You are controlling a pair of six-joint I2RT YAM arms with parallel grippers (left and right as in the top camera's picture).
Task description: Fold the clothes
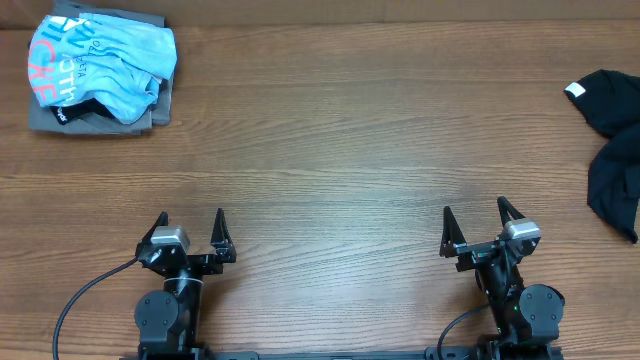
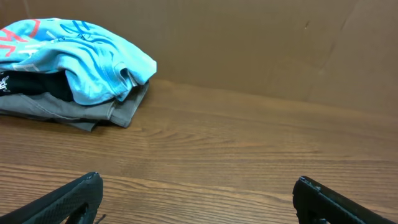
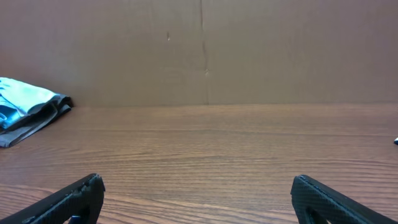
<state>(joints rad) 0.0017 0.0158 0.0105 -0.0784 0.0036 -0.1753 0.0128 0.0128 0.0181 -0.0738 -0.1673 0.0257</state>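
A light-blue T-shirt (image 1: 105, 60) with pink-and-white lettering lies crumpled on top of a pile at the table's far left corner, over a black garment (image 1: 72, 113) and a grey garment (image 1: 100, 123). The left wrist view shows the same T-shirt (image 2: 74, 56) and the grey garment (image 2: 93, 112) under it. Another black garment (image 1: 615, 140) lies loose at the far right edge. My left gripper (image 1: 192, 220) and right gripper (image 1: 472, 216) both rest near the front edge, open wide and empty, far from all the clothes.
A brown cardboard wall (image 3: 205, 50) runs along the back of the wooden table (image 1: 350, 140). Bare wood stretches between the pile and the loose black garment. A black cable (image 1: 80, 295) trails from the left gripper.
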